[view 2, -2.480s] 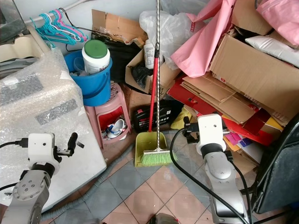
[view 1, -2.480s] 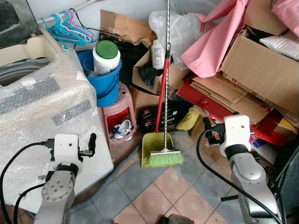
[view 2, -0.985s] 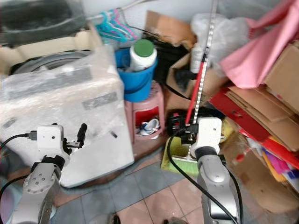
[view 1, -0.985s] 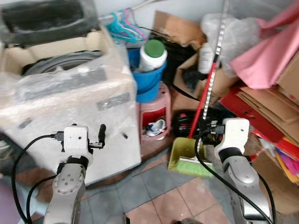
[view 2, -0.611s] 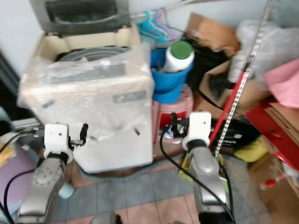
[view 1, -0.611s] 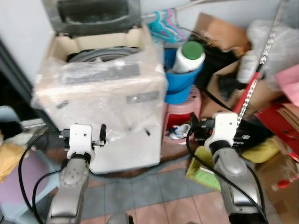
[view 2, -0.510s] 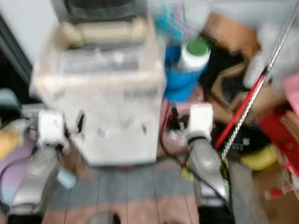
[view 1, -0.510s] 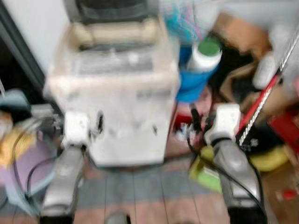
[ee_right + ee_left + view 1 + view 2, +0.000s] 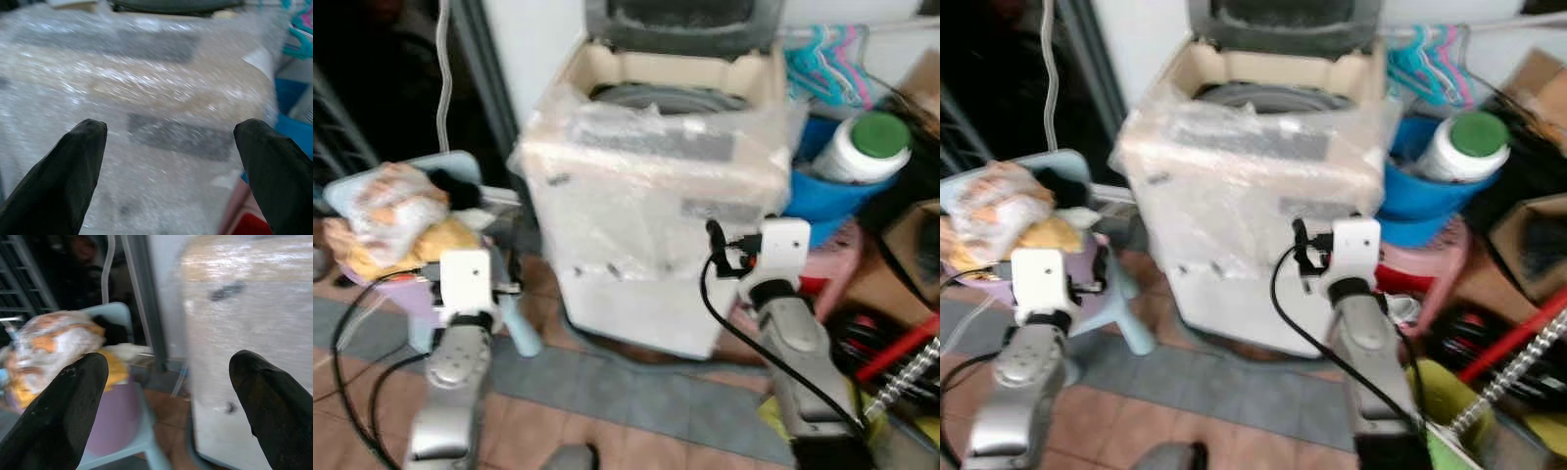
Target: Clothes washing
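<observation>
Washer (image 9: 656, 186) upright, lid raised, top opening upward | left claw (image 9: 166, 396) wide | right claw (image 9: 171, 166) wide

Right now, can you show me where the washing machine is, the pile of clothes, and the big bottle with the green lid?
washing machine (image 9: 656, 186), left eye view, on its plastic-wrapped front panel.
pile of clothes (image 9: 386, 211), left eye view, on the pale and orange bundle on top.
bottle with the green lid (image 9: 874, 135), left eye view, on the green cap.
</observation>
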Controlling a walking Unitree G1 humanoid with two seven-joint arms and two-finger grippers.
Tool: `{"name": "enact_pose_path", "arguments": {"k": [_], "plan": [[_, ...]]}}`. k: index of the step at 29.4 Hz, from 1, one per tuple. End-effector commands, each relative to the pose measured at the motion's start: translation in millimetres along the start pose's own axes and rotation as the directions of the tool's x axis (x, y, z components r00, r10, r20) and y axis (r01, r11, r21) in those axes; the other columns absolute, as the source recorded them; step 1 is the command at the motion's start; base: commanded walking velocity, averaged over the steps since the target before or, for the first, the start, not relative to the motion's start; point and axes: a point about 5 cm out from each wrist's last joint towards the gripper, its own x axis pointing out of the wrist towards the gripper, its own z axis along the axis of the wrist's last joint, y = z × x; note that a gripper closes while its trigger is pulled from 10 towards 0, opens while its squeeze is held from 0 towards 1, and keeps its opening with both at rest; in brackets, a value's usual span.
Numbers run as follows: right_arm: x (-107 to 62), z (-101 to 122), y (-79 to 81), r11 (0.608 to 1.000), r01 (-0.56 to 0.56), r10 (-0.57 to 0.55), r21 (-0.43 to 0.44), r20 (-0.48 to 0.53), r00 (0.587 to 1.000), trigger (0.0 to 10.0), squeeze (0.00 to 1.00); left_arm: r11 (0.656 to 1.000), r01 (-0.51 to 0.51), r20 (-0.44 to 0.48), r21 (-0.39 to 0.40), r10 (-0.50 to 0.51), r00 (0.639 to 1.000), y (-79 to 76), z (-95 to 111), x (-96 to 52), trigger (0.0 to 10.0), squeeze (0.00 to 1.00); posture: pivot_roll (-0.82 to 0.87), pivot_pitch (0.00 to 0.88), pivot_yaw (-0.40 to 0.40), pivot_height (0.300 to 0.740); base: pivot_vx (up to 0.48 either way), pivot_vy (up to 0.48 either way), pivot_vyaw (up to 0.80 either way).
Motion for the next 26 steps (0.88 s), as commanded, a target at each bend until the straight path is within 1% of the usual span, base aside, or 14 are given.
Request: {"name": "enact_pose_path", "arguments": {"k": [1,4,6,7,8,9,10,12,14,16,19,22,24,26], "plan": [[0.8,3.6,-2.7,1.000,0.016,-0.016,-0.004,-0.002,1.000,10.0,0.00,1.000,-0.015,0.027,0.003,0.015,1.000,0.9,12.6,5.6,10.0,0.00,0.00,0.000,0.017,0.740,0.000,0.480,0.00],[0.7,4.3,-3.8,1.000,0.019,-0.019,0.002,0.001,1.000,10.0,0.00,1.000,-0.017,0.043,-0.005,0.018,0.999,0.4,17.1,7.7,10.0,0.00,-0.01,0.000,0.014,0.740,0.000,0.480,0.00],[0.6,2.7,-5.1,1.000,0.030,-0.030,0.002,-0.017,0.999,10.0,0.00,1.000,-0.022,0.047,-0.007,0.023,0.999,0.0,18.6,8.4,10.0,0.00,-0.01,0.000,0.011,0.740,0.000,0.480,0.00],[0.7,2.0,-6.0,0.999,0.042,-0.042,-0.013,-0.024,0.999,10.0,0.00,1.000,-0.022,0.047,-0.009,0.022,0.999,-0.1,18.6,8.4,10.0,0.00,-0.01,0.000,0.010,0.740,0.000,0.480,0.00],[1.1,0.8,-7.7,0.996,0.067,-0.070,-0.053,-0.039,0.997,10.0,0.00,1.000,-0.020,0.044,-0.011,0.020,0.999,0.1,18.3,8.1,10.0,0.00,-0.01,0.000,0.009,0.740,0.000,0.480,0.00],[1.1,0.6,-8.3,0.995,0.076,-0.079,-0.065,-0.038,0.996,10.0,0.00,1.000,-0.018,0.041,-0.012,0.019,0.999,0.1,17.9,7.7,10.0,0.00,-0.01,0.000,0.008,0.740,0.000,0.480,0.00],[1.3,-0.6,-7.9,0.997,0.068,-0.070,-0.045,-0.038,0.997,10.0,0.00,1.000,0.005,0.033,-0.020,-0.004,0.999,-1.4,16.6,6.5,10.0,0.00,-0.01,0.000,0.006,0.740,0.000,0.480,0.00],[1.3,-1.4,-7.0,0.998,0.055,-0.055,-0.014,-0.036,0.998,10.0,0.00,1.000,0.019,0.031,-0.017,-0.018,0.999,-2.6,16.3,5.7,10.0,0.00,-0.01,0.000,0.005,0.740,0.000,0.480,0.00],[1.3,-1.8,-8.3,0.996,0.086,-0.087,-0.027,-0.037,0.996,10.0,0.00,1.000,0.022,0.038,-0.011,-0.022,0.999,-3.6,16.8,5.3,10.0,0.00,0.00,0.000,0.003,0.740,0.000,0.480,0.00],[1.5,-2.0,-7.8,0.996,0.085,-0.086,-0.025,-0.042,0.995,10.0,0.00,1.000,0.026,0.038,-0.011,-0.026,0.999,-3.8,16.6,5.3,10.0,0.00,-0.01,0.000,0.004,0.740,0.000,0.480,0.00],[1.3,-3.5,-7.7,0.995,0.091,-0.095,-0.050,-0.065,0.993,10.0,0.00,1.000,0.011,0.040,0.001,-0.011,0.999,-1.9,14.7,5.5,10.0,0.00,-0.01,0.000,0.005,0.740,0.000,0.480,0.00],[-0.6,-3.9,-6.8,0.998,0.055,-0.058,-0.031,-0.080,0.995,10.0,0.00,1.000,0.016,0.037,-0.004,-0.016,0.999,-2.7,14.5,4.8,10.0,0.00,-0.01,0.000,0.001,0.740,0.000,0.480,0.00],[-2.9,-1.4,-6.8,0.999,0.040,-0.040,-0.001,-0.060,0.997,10.0,0.00,1.000,0.002,0.037,-0.011,-0.002,0.999,-2.4,14.2,3.4,10.0,0.00,-0.02,0.000,0.003,0.740,0.000,0.480,0.00],[-3.5,0.0,-6.7,0.999,0.038,-0.038,0.001,-0.050,0.998,10.0,0.00,1.000,0.000,0.026,-0.014,0.001,1.000,-2.0,12.2,2.3,10.0,0.00,-0.02,0.000,0.004,0.740,0.000,0.480,0.00]]}}
